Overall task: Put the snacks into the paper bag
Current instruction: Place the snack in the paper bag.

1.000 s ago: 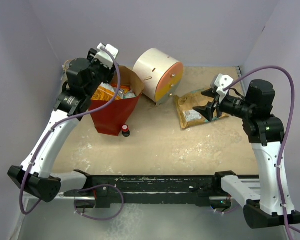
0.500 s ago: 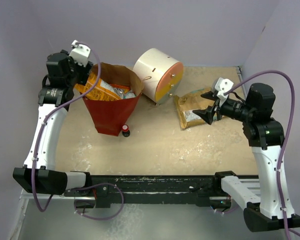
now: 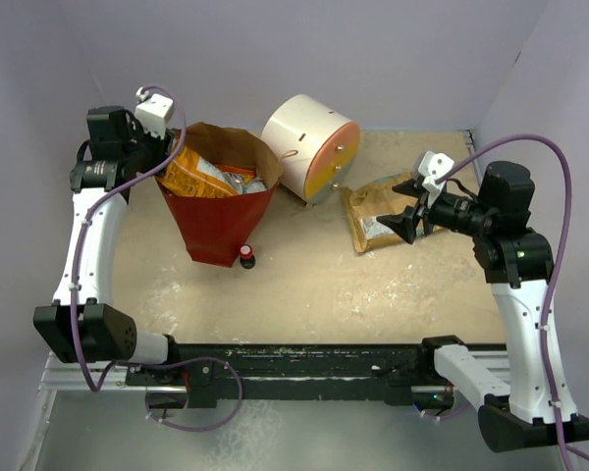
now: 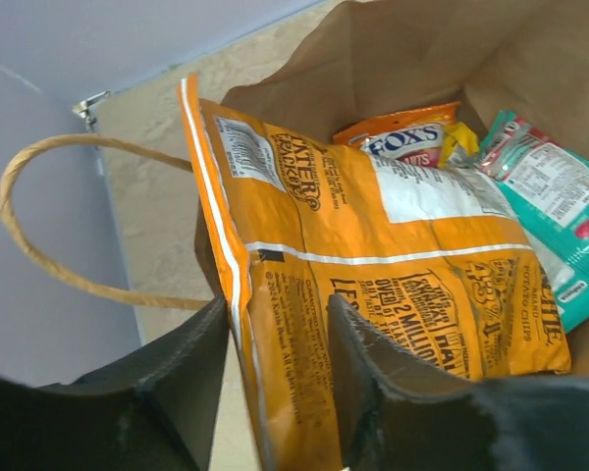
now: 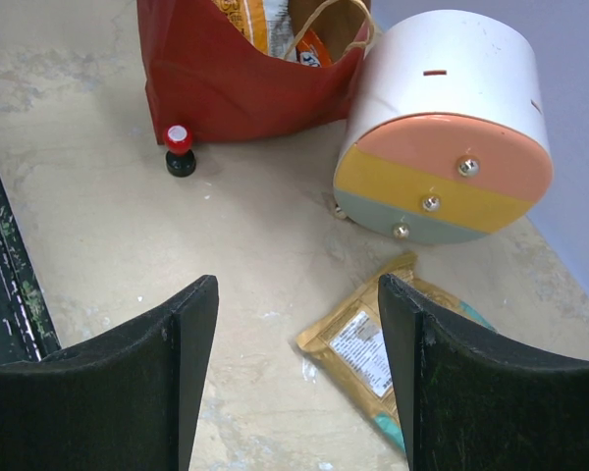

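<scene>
Nearest, right gripper (image 5: 296, 304): jaws wide apart, empty, over the tan-brown packet (image 3: 373, 211) lying flat on the table (image 3: 324, 294). Red-capped bottle (image 3: 246, 258): upright at the foot of the paper bag (image 3: 216, 226). Bag contents: orange packet (image 4: 373, 265), teal packet (image 4: 550, 196). Left gripper (image 4: 278, 314): fingers straddle the orange packet's edge; grip unclear. Farthest: cream drawer unit (image 3: 309, 147).

Cream drawer unit (image 3: 310, 147) stands upright; a red-capped bottle (image 3: 246, 258) stands nearby.
</scene>
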